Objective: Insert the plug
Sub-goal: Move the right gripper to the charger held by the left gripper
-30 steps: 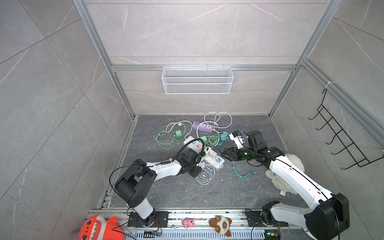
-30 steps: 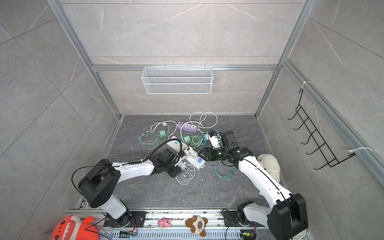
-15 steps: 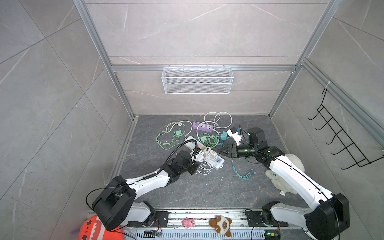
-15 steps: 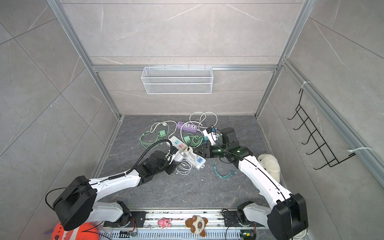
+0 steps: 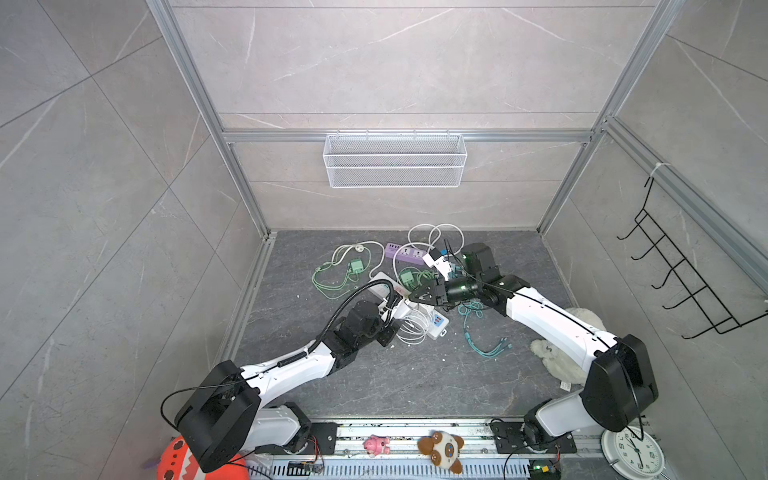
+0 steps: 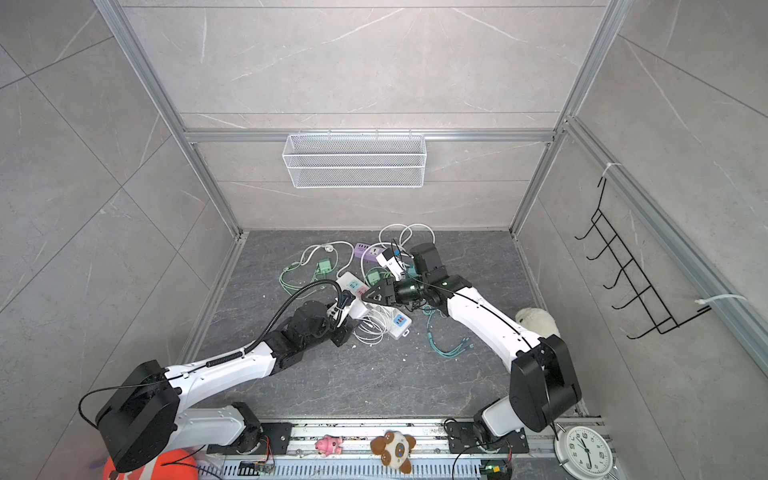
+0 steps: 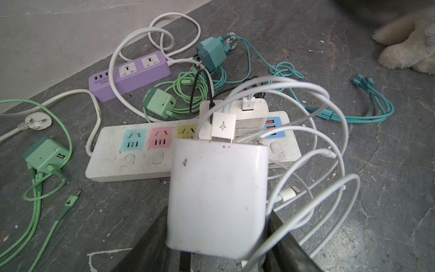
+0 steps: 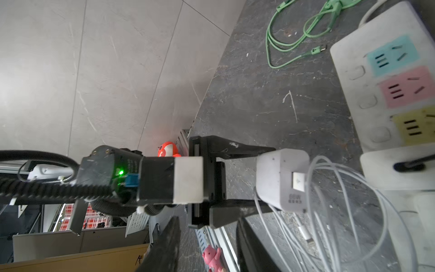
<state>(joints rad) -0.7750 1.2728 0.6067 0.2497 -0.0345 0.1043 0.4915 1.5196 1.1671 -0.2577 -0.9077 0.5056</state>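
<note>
The plug is a white charger block (image 7: 217, 195) with a white USB cable in its end. My left gripper (image 7: 216, 235) is shut on it, one dark finger on each side. It hangs just above the near side of the white power strip (image 7: 131, 155), which has blue, pink and yellow sockets. In both top views the plug (image 5: 405, 309) (image 6: 359, 307) sits mid-floor. My right gripper (image 5: 417, 296) points at it from the right, close beside it. In the right wrist view the right gripper (image 8: 207, 220) is open and empty, with the left gripper (image 8: 268, 176) and the plug (image 8: 282, 179) in front of it.
A second white charger (image 7: 249, 115) stands plugged in the strip. Loops of white cable (image 7: 329, 146) lie around it. A purple strip (image 7: 131, 70), green chargers (image 7: 160, 102), a teal charger (image 7: 211, 55) and teal cables (image 5: 478, 332) lie behind. A white plush toy (image 5: 569, 345) lies right; a wire basket (image 5: 395, 160) hangs on the back wall.
The right gripper has moved left, up close to the plug, and its jaws have narrowed. The left arm's elbow has swung out toward the front left while its gripper kept hold of the plug.
</note>
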